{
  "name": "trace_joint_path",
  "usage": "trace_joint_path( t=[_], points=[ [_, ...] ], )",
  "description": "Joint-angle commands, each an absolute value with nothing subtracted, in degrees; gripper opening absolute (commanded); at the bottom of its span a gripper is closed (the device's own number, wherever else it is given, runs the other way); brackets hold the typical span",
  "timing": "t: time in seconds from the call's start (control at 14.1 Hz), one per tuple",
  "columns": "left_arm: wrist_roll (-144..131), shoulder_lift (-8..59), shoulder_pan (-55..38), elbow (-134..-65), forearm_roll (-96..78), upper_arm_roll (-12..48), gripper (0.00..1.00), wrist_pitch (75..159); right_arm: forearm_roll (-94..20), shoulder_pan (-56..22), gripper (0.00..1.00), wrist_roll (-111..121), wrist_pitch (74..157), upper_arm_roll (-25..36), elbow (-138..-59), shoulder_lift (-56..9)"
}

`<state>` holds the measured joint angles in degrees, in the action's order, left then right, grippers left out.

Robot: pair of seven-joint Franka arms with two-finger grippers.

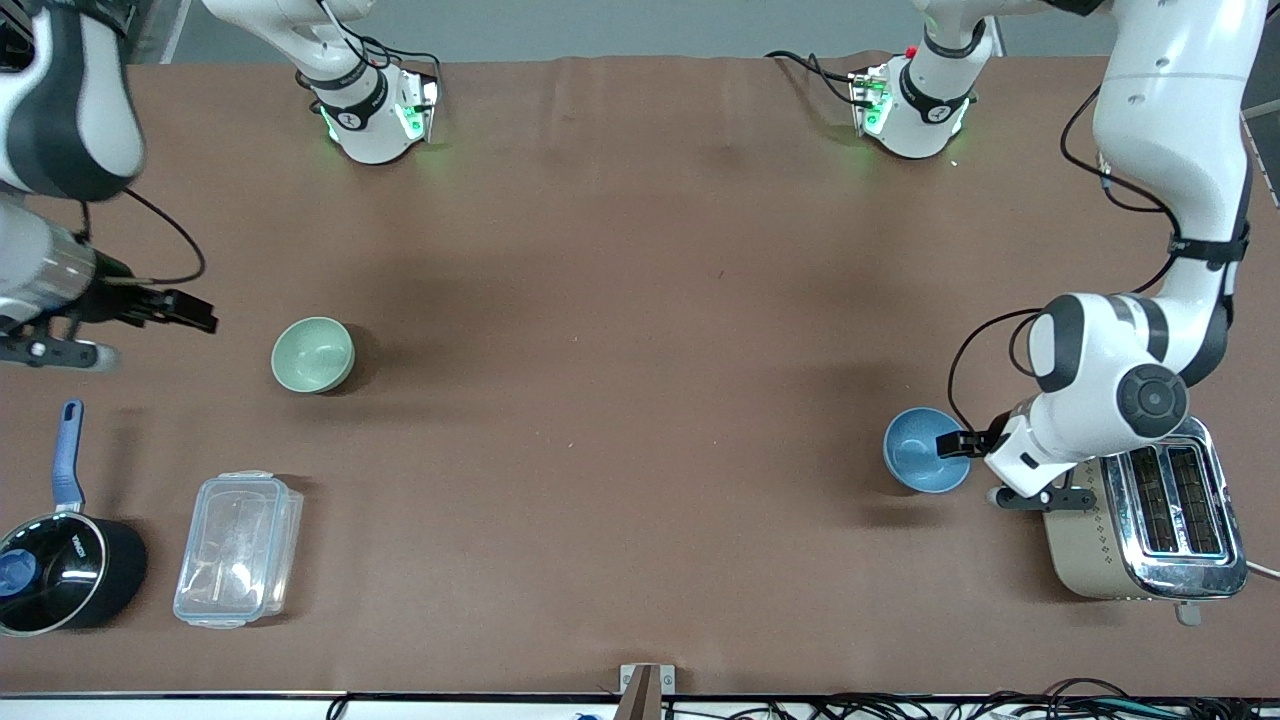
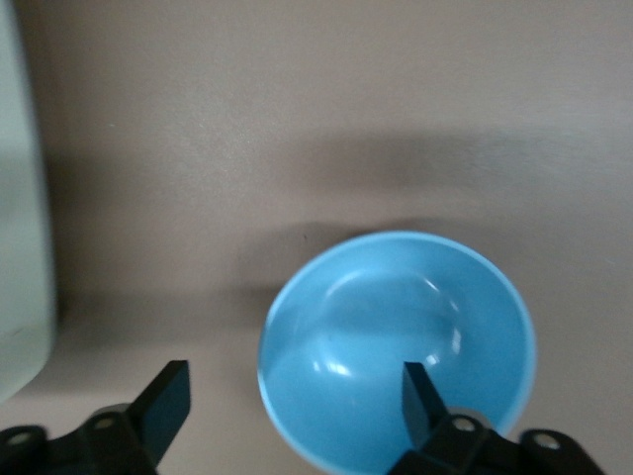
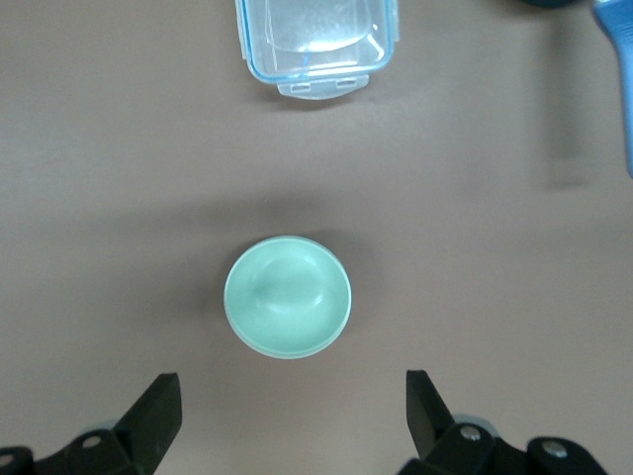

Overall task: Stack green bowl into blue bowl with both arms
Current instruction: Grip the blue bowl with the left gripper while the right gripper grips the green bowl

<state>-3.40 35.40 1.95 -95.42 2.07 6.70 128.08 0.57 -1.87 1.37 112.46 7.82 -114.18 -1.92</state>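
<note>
- At the right arm's end of the table we see the right claw up in the air beside the green bowl, fingers apart, holding nothing.
- We see the green bowl upright and empty, a clear lidded container nearer the front camera, a black saucepan beside that.
- At the left arm's end the blue bowl sits beside a toaster.
- The left claw spreads wide at the blue bowl's rim, one finger over its inside.
</note>
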Motion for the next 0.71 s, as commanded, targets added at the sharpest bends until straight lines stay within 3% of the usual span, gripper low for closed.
trace_joint_path(
  t=[0.0, 0.14, 0.28, 0.35, 0.64],
  points=[
    [-4.39, 37.43, 1.93, -95.27, 3.34, 6.50, 0.62, 130.34, 1.49, -1.50, 1.00, 5.00, 126.86, 8.70, -127.06, 0.88],
    [-4.48, 37.97, 2.11, -95.27, 3.34, 6.50, 0.36, 130.52, 1.49, -1.49, 1.00, 7.02, 135.32, 9.58, -130.94, -3.49],
    [-4.48, 37.97, 2.37, -95.19, 3.34, 6.59, 0.10, 130.52, 1.49, -1.15, 1.00, 8.43, 137.80, 9.84, -131.40, -7.62],
    [-4.48, 37.88, 2.29, -95.19, 3.25, 6.68, 0.02, 130.43, 1.41, -0.88, 1.00, 8.52, 141.38, 10.28, -131.74, -9.82],
    [-5.26, 35.87, 1.76, -95.19, 2.55, 8.60, 0.00, 128.77, 1.32, -0.88, 1.00, 8.44, 150.55, 10.63, -134.12, -14.94]
  ],
)
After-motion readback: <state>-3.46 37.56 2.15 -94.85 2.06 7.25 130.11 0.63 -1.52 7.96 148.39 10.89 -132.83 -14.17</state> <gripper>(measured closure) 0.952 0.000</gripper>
